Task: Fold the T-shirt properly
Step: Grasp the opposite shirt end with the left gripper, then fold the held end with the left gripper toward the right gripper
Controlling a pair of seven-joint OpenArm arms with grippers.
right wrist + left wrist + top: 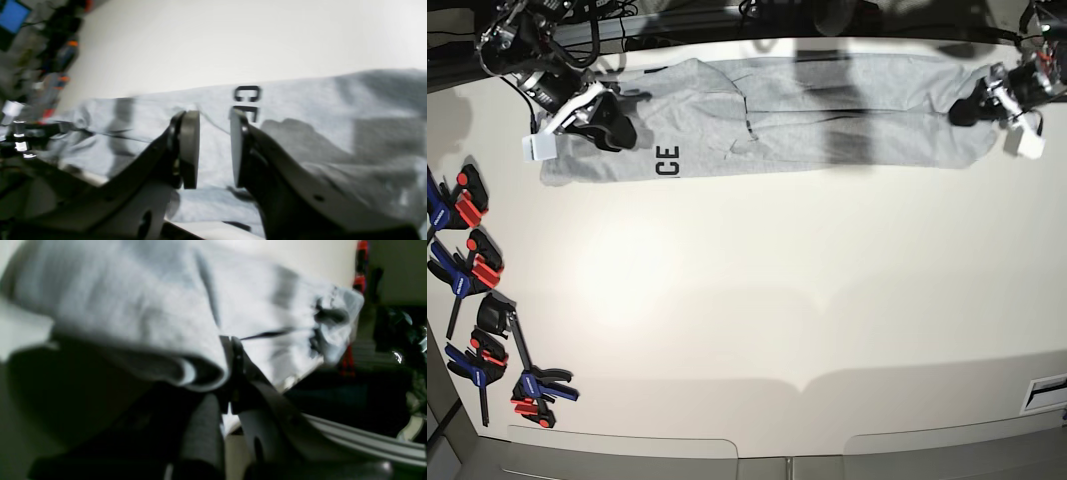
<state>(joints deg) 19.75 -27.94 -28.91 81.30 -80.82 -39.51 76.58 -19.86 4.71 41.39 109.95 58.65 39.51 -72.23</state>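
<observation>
Currently we count one T-shirt (797, 115), two grippers and several clamps (472, 270)

We see the T-shirt folded into a long band across the far side of the white table (757, 290), black lettering showing near one end. We find the left gripper (233, 350) raised at the band's opposite end, jaws clamped on a fold of the T-shirt. We find the right gripper (214, 146) poised over the lettered end, jaws parted with nothing between them. Blue and red clamps lie close together at the table edge
</observation>
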